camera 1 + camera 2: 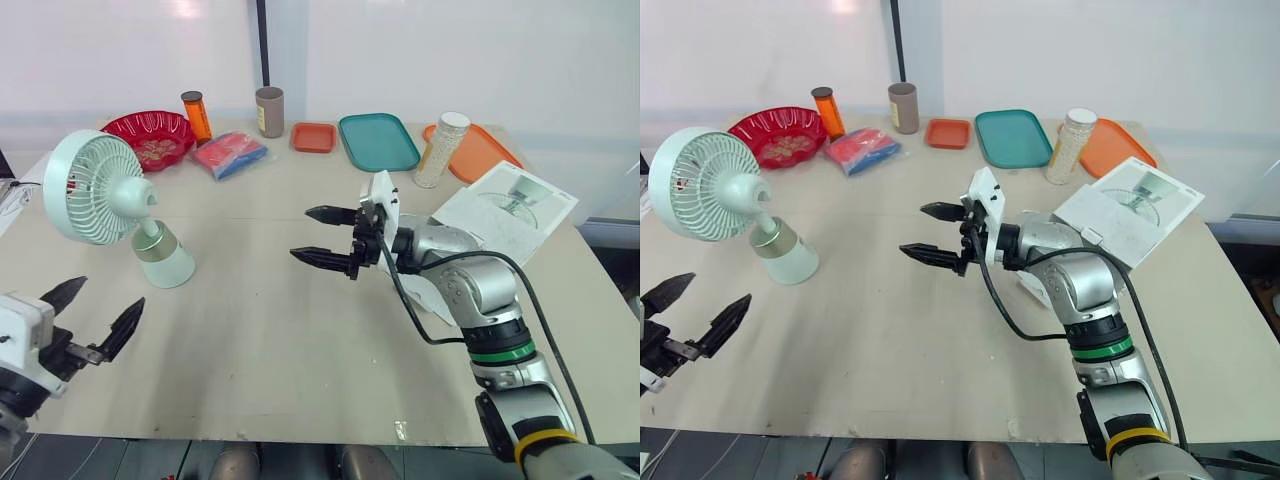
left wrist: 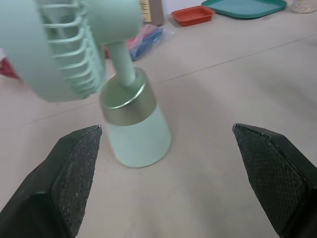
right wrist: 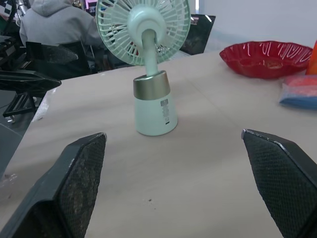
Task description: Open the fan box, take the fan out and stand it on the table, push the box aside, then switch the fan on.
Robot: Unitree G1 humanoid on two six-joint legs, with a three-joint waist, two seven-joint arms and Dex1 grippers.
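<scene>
The mint-green fan [image 1: 118,205] stands upright on its base at the left of the table [image 1: 260,340]; it also shows in the wrist views as fan [image 2: 130,124] and fan [image 3: 151,94]. The white fan box [image 1: 505,210] lies flat at the right, behind my right arm. My right gripper [image 1: 325,238] hovers open over the table's middle, pointing toward the fan from some distance. My left gripper [image 1: 95,318] is open near the front left edge, short of the fan's base, holding nothing.
Along the back stand a red bowl [image 1: 148,137], an orange bottle [image 1: 197,116], a brown cup [image 1: 269,111], a blue-red packet [image 1: 230,155], a small orange tray [image 1: 313,137], a teal tray [image 1: 378,140], a white jar [image 1: 441,150] and an orange plate [image 1: 480,150]. A person [image 3: 54,25] sits beyond the table.
</scene>
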